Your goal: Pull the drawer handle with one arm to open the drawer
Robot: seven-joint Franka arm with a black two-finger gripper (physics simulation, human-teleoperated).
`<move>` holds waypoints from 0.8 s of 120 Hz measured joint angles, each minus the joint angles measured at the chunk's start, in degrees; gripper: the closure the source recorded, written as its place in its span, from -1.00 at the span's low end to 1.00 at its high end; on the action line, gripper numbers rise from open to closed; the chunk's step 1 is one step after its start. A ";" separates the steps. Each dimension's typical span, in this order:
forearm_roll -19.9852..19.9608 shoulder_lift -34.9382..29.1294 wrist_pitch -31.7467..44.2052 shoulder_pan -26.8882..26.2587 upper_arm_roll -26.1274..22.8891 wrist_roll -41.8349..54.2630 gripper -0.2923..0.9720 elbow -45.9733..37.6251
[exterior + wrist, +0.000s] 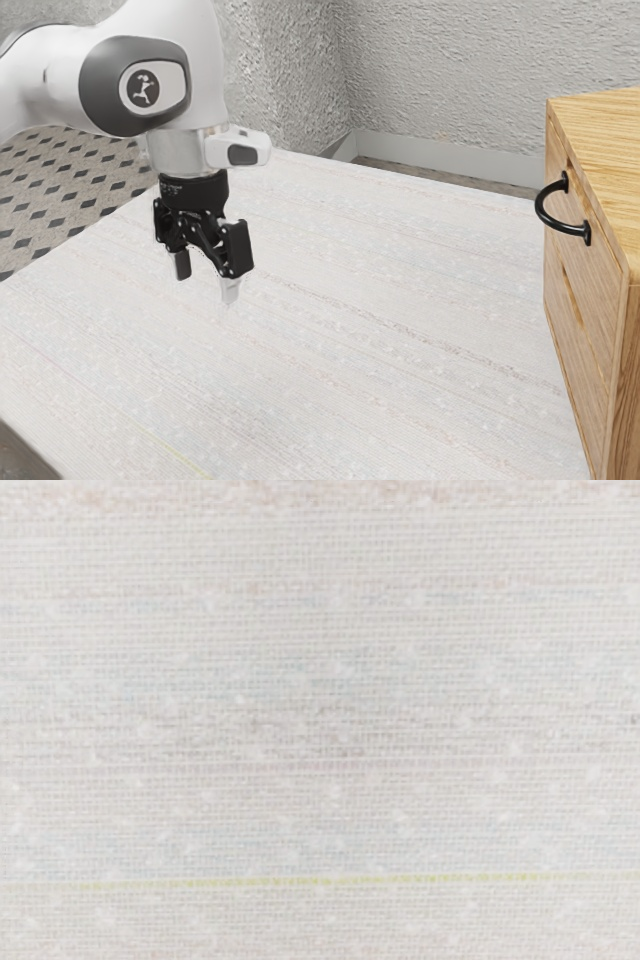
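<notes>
Above the table [400,330], jaws apart, empty.

A light wooden drawer [575,200] sits well apart from the pincer [205,283], far off toward the exterior view's right and a little higher than its fingertips. Its front lies flush with the cabinet face, shut. A black, curved loop handle [541,210] sticks out from the front toward the pincer's side, untouched.

rough grey stucco walls [450,70], diamond-patterned tile floor [50,180], pale woven-textured table [380,330].
</notes>
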 joint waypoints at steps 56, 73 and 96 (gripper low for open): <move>0.08 -1.25 10.67 8.58 0.17 2.86 -0.54 1.09; -0.07 -4.54 10.03 9.31 -2.06 1.17 -0.54 7.18; -10.31 -2.80 12.39 0.51 -2.94 -12.20 -0.54 7.28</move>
